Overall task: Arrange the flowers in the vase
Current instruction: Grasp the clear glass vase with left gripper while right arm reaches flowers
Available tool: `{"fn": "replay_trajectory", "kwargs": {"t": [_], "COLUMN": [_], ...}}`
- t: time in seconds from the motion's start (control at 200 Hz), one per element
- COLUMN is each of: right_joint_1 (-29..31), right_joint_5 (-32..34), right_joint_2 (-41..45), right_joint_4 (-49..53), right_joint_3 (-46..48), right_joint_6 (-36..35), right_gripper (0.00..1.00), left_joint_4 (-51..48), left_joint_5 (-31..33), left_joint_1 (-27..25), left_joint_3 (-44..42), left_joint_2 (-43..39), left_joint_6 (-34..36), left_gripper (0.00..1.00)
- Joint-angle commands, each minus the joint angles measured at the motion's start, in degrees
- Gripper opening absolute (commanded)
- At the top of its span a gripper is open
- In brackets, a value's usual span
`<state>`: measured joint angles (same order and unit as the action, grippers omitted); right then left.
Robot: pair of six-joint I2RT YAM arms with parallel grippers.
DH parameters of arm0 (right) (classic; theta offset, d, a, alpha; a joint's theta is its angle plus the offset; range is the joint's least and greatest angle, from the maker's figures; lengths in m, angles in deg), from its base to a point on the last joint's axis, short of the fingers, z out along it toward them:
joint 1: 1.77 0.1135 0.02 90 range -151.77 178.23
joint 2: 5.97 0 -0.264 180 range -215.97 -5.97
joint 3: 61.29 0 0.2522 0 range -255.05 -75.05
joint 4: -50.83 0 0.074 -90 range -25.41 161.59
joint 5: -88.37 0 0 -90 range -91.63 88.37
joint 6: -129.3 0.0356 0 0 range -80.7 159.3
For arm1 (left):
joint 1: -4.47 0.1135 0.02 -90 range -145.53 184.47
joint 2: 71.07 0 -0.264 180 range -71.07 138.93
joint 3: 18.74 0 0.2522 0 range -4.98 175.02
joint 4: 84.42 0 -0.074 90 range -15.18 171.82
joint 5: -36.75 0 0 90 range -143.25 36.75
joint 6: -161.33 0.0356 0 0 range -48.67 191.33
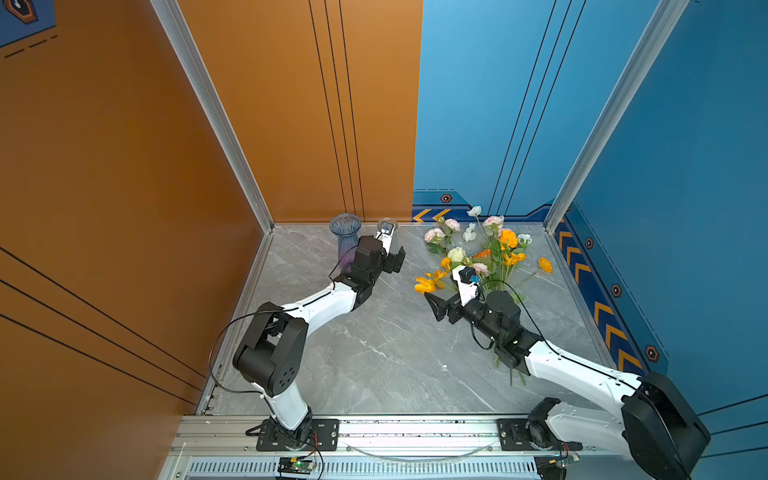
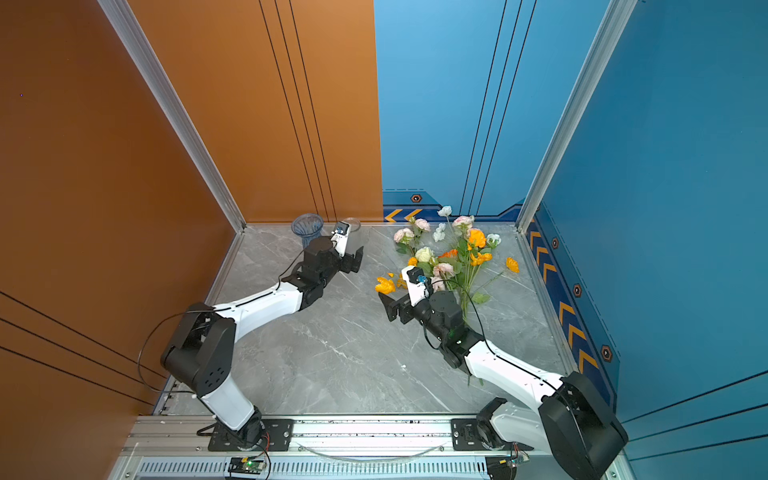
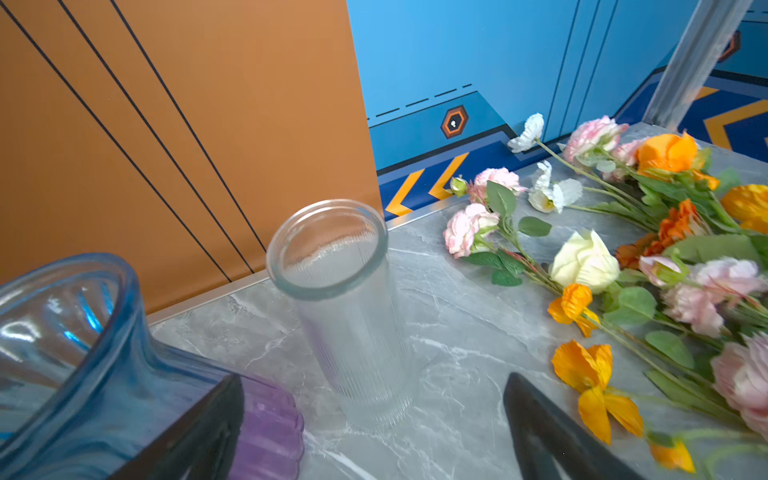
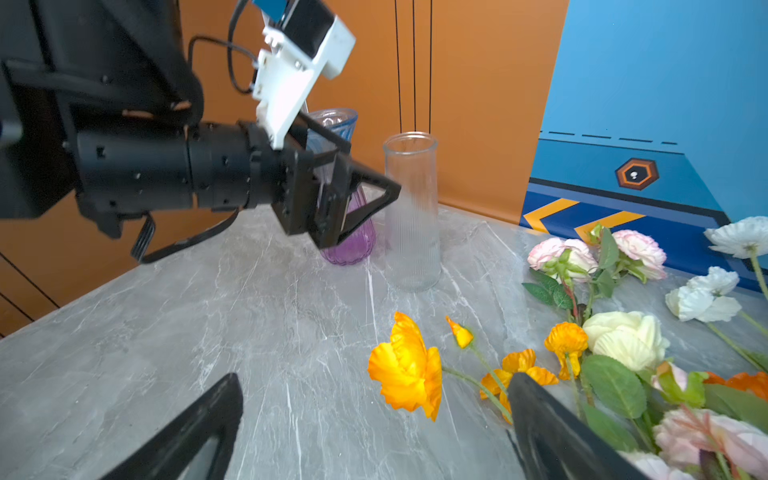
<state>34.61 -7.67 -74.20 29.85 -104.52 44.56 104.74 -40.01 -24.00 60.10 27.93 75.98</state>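
Flowers [image 1: 496, 254] lie flat, blooms toward back wall [image 1: 465, 124]; left gripper [image 1: 395, 261] and right gripper [image 1: 434, 309] gape wide, empty.

A grey marbled tabletop [image 1: 374, 353] is enclosed by orange walls [image 1: 104, 166] and blue walls [image 1: 478, 104].

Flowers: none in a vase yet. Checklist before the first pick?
1. Left end effector open, empty: ok.
2. Right end effector open, empty: ok.
3. Clear ribbed glass cylinder vase upright, empty: ok.
4. Blue-topped, purple-based fluted glass vase upright: ok.
5. Long green-stemmed flowers with pink, orange, cream and white blooms lie on the grey marble table, stems overlapping; single stem free: cannot tell.
6. Stem ends in view: not ok, mostly hidden under the right arm.
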Motion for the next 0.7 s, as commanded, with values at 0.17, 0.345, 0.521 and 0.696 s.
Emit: {"fn": "replay_trajectory", "kwargs": {"t": [0.17,0.345,0.521,0.696], "right_joint_1": [0.78,0.76,0.79,0.79], "right_joint_5": [-0.68,-0.57,-0.13,-0.19], "right_joint_2": [-0.7,-1.29,-1.56,-2.78], "right_joint_4": [-5.55,-5.85,-6.39,-6.6], "right_joint_3": [0.82,1.03,1.43,1.44], "right_joint_6": [-2.74,-3.28,-3.73,-4.03], "right_gripper": [1.0,1.0,1.0,1.0], "left_joint_4": [1.92,3.0,4.57,9.79], "left_joint_5": [5.47,7.7,8.43,6.0], "left_joint_1": [0.03,0.17,1.08,2.29], "left_joint_3": [6.56,8.81,10.18,10.24], "left_joint_2": [8.05,11.19,13.55,15.71], "left_joint_6": [-3.02,-4.6,-6.88,-8.83], "left_gripper": [0.98,0.98,0.98,0.98]}}
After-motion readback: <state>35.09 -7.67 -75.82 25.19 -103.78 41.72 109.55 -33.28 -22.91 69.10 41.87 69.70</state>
